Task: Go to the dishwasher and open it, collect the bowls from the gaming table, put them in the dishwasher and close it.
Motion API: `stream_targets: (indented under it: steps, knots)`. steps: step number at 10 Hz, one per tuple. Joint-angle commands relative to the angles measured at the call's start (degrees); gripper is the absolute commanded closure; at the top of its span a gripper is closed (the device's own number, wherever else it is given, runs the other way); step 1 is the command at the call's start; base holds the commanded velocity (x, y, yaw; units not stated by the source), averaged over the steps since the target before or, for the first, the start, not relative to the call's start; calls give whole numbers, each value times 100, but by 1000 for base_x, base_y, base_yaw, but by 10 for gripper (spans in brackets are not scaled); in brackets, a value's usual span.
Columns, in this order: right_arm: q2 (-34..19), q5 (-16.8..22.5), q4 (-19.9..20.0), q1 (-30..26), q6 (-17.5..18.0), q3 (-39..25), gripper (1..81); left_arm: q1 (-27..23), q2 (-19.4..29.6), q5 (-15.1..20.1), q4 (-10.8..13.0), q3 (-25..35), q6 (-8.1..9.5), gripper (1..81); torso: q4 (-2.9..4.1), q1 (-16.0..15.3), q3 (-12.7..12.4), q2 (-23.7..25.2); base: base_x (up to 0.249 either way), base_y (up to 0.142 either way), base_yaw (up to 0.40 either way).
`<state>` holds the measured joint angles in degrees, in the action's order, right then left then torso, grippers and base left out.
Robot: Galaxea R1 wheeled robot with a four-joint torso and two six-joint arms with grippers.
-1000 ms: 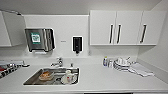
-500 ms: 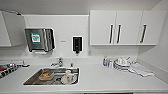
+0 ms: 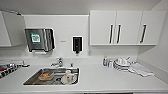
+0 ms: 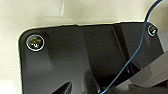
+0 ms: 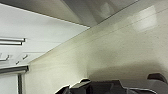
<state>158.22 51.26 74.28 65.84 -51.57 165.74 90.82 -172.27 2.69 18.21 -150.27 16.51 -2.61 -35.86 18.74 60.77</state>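
Three white wall cabinets (image 3: pixel 127 27) with dark vertical handles fill the upper right of the head view, above a white counter (image 3: pixel 105 78) that runs across the lower half of the frame. A steel sink (image 3: pixel 52 76) is sunk into the counter at lower left; inside it lie an orange-brown dish (image 3: pixel 45 75) and, just to its right, some white crockery (image 3: pixel 68 78). A tap (image 3: pixel 58 62) stands at the sink's back edge. On the wall at left centre hangs a steel paper-towel dispenser (image 3: pixel 40 39), and near the middle a small black soap dispenser (image 3: pixel 77 44). At right centre, on the counter, a stack of white plates (image 3: pixel 121 64) sits with a small bottle (image 3: pixel 105 61) just to its left and a folded cloth (image 3: pixel 140 69) to its right. A dish rack (image 3: pixel 8 68) shows at the far left edge.

No dishwasher, bowls or gaming table can be made out; the frame's bottom edge cuts off whatever lies under the counter.

Both wrist views look along pale floor; the right one also catches white cabinet fronts (image 5: pixel 15 50) at its left side. I cannot tell how wide either gripper's jaws stand.
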Motion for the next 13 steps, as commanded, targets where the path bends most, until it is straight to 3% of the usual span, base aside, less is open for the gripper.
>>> stream_targets:
  steps: [1, 4, 6, 7, 8, 10, 11, 13]
  knots:
    - [220, 220, 61, -173, -983, 500, 10, -358, -1, 258, -20, -63, -7, 10, 0, 0, 0, 0, 0, 0, 0]
    - [449, -580, -211, 302, -1363, 564, 10, -411, -19, 206, -20, -292, 11, 10, 0, 0, 0, 0, 0, 0, 0]
    - [599, -1250, -212, 575, -1743, 563, 10, -429, -19, 91, -20, -424, 19, 10, 0, 0, 0, 0, 0, 0, 0]
    - [634, -1435, -212, 654, -1752, 554, 10, -446, -19, 91, -28, -450, 28, 10, 0, 0, 0, 0, 0, 0, 0]
    - [651, -1800, -125, 716, -1709, 554, 10, -446, -19, 56, -28, -468, 37, 10, 0, 0, 0, 0, 0, 0, 0]
    - [880, -2990, -10, 971, -1699, 502, 10, -455, 8, -50, -37, -565, 46, 10, 0, 0, 0, 0, 0, 0, 0]
    - [942, -3307, -10, 1024, -1716, 431, 10, -455, 34, -208, -37, -714, 54, 10, 0, 0, 0, 0, 0, 0, 0]
    - [933, -3324, -10, 1129, -1716, 344, 10, -464, 60, -295, -20, -942, 54, 10, 0, 0, 0, 0, 0, 0, 0]
